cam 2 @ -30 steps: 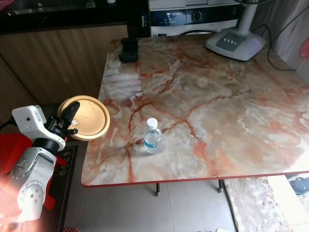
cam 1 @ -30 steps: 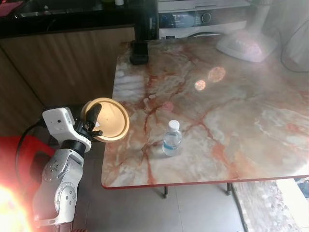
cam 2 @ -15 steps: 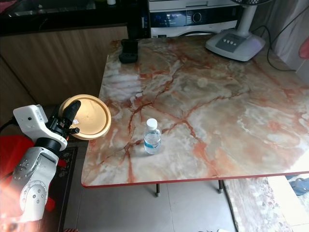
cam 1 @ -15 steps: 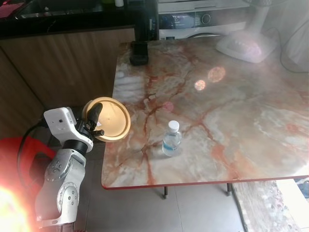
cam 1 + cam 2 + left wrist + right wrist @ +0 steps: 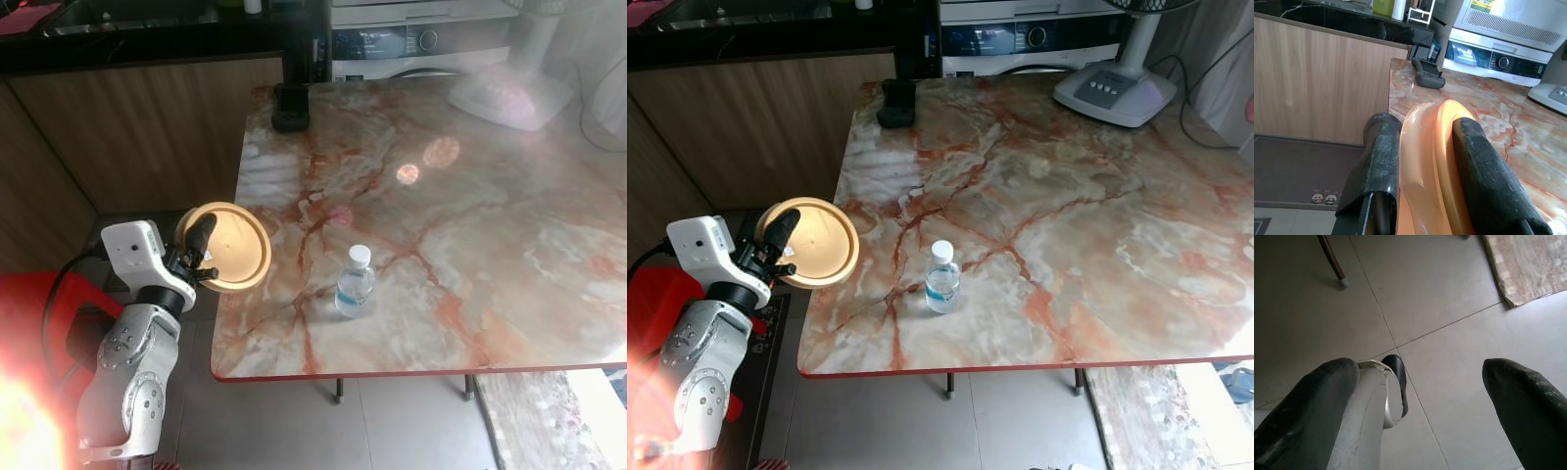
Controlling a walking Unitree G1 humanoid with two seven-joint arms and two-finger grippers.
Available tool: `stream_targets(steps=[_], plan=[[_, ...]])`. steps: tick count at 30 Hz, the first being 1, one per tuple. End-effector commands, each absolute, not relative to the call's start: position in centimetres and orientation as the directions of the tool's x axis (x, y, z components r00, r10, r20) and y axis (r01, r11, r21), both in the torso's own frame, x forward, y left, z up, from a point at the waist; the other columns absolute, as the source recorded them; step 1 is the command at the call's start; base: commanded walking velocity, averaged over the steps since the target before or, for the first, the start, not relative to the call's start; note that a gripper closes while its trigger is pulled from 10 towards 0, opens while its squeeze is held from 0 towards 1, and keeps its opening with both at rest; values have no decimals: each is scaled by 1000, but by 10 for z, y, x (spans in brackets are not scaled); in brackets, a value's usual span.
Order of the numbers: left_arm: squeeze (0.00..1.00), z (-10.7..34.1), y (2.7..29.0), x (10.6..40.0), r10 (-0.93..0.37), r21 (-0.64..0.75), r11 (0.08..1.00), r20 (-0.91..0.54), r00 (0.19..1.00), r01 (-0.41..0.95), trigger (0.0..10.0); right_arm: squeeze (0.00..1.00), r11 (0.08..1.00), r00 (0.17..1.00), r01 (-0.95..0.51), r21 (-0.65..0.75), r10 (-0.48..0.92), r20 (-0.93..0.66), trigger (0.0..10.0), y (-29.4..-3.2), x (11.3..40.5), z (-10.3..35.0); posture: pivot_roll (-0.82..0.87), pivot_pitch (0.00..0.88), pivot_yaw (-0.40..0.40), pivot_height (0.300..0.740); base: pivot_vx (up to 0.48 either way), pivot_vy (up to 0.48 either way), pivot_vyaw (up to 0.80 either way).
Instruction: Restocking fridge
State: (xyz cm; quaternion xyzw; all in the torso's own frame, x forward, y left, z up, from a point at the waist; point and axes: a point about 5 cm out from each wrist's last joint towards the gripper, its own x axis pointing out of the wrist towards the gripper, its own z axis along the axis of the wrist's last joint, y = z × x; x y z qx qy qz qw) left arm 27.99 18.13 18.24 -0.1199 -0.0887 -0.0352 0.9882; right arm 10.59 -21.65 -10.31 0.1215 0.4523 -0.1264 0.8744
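Left pincer [image 5: 1422, 161] pinches yellow plate [image 5: 235, 245] beside table [image 5: 490, 196]; right pincer [image 5: 1420, 406] spread.

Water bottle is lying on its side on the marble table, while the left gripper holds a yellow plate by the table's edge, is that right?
Not quite. The water bottle stands upright on the marble table, as the right eye view shows. The left gripper does hold the yellow plate by the table's edge.
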Motion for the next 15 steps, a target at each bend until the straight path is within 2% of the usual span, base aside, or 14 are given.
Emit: stream_targets(steps=[1, 15], plan=[[0, 182, 184, 279, -37, -228, 970, 185, 982, 80, 10000, 0, 930, 545, 352, 104, -113, -831, 10000, -215, 102, -105, 127, 89, 26, 740, -274, 0, 0], [0, 181, 184, 278, -33, -233, 970, 184, 982, 76, 10000, 0, 930, 548, 350, 111, -108, -829, 10000, -215, 103, -104, 125, 94, 23, 740, 0, 0, 0]])
